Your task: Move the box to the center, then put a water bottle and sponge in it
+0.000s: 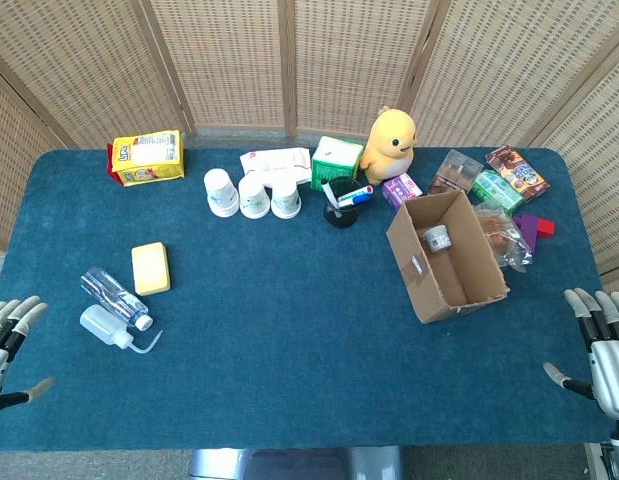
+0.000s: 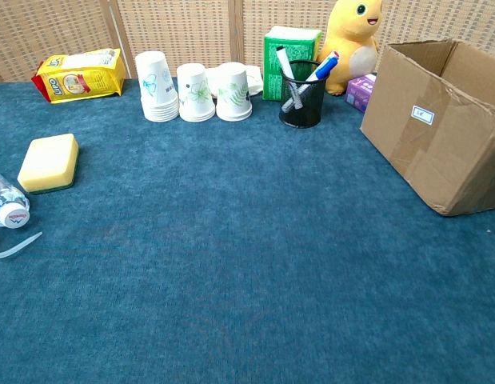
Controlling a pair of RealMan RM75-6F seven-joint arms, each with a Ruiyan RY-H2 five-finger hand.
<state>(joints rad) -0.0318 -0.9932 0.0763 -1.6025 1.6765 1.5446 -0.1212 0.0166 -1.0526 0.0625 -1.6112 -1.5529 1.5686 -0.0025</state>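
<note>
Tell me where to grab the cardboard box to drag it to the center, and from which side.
Probably grip the cardboard box by its near short wall, coming from the right with the right hand. The top is open, so fingers can hook over that rim, and the hand is already on that side.

The robot's pale grey left hand (image 1: 9,335) and right hand (image 1: 601,350) are clipped by the head view's side edges, and neither appears in the chest view. There the clear plastic water bottle with white cap (image 2: 5,202) is cut by the left edge (only its capped end shows), while the brown cardboard box (image 2: 439,120) runs off the right edge, its interior hidden. A small round item (image 1: 436,238) inside the box is too small to identify.
</note>
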